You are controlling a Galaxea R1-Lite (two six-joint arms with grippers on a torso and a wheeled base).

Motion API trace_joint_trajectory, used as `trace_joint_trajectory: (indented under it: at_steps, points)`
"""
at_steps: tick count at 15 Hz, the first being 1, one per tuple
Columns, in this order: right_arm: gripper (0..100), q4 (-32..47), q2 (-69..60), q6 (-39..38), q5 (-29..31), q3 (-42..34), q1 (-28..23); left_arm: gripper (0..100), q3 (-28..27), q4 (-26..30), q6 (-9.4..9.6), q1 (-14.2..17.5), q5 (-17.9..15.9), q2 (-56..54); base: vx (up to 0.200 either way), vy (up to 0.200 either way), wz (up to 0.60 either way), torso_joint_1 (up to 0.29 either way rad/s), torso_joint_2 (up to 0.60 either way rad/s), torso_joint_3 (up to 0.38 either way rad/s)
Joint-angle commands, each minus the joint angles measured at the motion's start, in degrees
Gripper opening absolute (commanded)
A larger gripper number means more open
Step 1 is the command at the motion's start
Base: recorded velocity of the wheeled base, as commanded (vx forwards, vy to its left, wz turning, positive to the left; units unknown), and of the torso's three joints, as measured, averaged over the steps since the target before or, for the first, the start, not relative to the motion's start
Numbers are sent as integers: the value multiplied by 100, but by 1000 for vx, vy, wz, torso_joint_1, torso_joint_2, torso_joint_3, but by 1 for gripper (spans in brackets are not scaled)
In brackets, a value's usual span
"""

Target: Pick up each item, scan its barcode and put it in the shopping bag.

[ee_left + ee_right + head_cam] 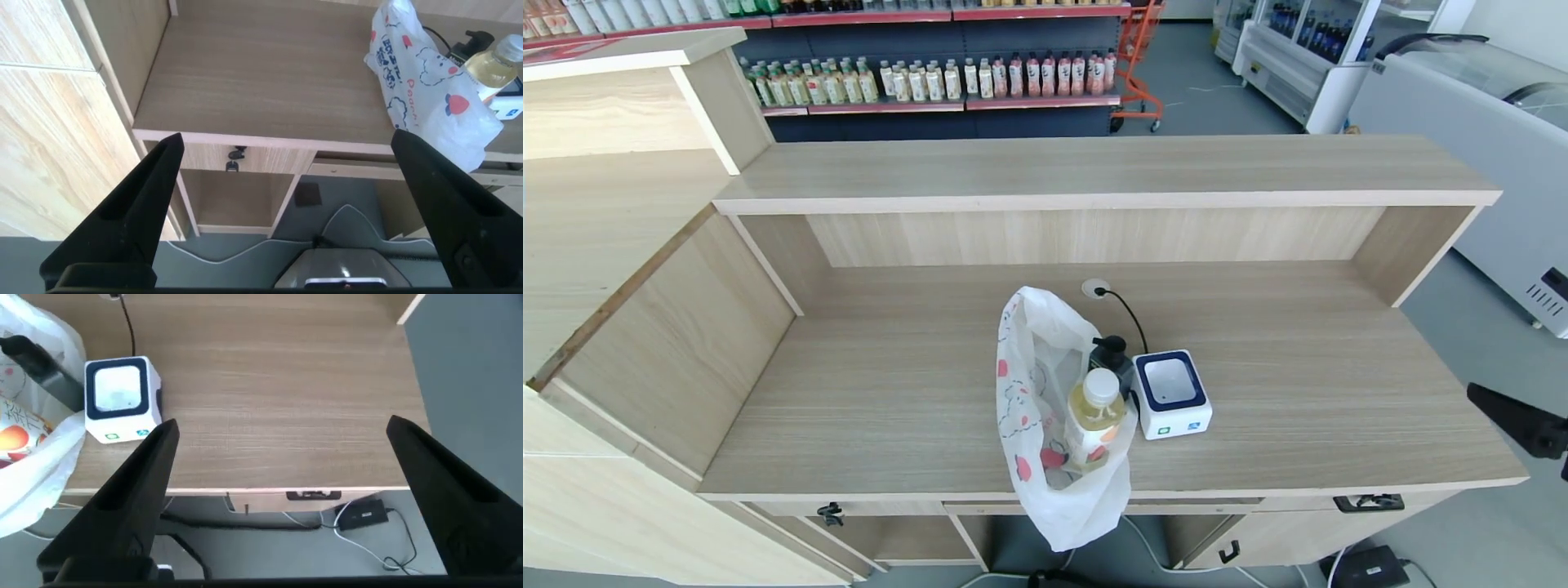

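Observation:
A white shopping bag (1045, 425) with red and blue prints stands on the wooden counter (890, 384), drooping over its front edge. Inside it are a pale yellow drink bottle (1096, 416) with a white cap and a dark pump-top bottle (1112, 357). A white box scanner (1172, 394) with a dark blue rim sits right beside the bag, its black cable running to a grommet at the back. My left gripper (286, 212) is open, below and in front of the counter's left part. My right gripper (286, 506) is open, off the counter's front right edge, the scanner (121, 398) farther off.
A raised wooden ledge (1111, 171) runs along the back of the counter, with side walls at both ends. Drawers with black handles (1368, 502) sit under the front edge. Store shelves with bottles (931, 77) and freezers (1462, 106) stand beyond.

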State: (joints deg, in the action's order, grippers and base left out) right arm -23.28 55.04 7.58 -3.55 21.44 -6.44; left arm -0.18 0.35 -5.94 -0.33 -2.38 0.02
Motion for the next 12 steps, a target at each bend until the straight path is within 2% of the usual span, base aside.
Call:
trace_joint_trajectory:
  at_steps: [1,4,5,6,7,8,10,12]
  points:
    - [100,78,-1575,-205,390,-1098,81,100,1,0,-4,-2,0,-2,0,0,0,0,0,0]
    - [100,254,-3219,-205,900,-2092,1013,100,1,0,-4,-2,0,-2,0,0,0,0,0,0]
    - [100,324,-3535,-213,952,-2144,1109,100,1,0,-4,-2,0,-2,0,0,0,0,0,0]
    - [100,1203,-4274,-248,988,-2144,1145,100,1,9,-4,-2,0,-2,0,0,0,0,0,0]
    - [100,1687,-4739,-284,996,-2144,1048,100,1,0,-4,-2,0,-2,0,0,0,0,0,0]
    - [100,1942,-5012,-398,988,-2144,899,100,1,0,-4,-2,0,-2,0,0,0,0,0,0]
    - [100,2197,-5328,-688,610,-2144,547,100,1,0,-4,-2,0,-2,0,0,0,0,0,0]
    - [100,2311,-5504,-618,566,-2144,617,100,1,0,-4,-2,0,-2,0,0,0,0,0,0]
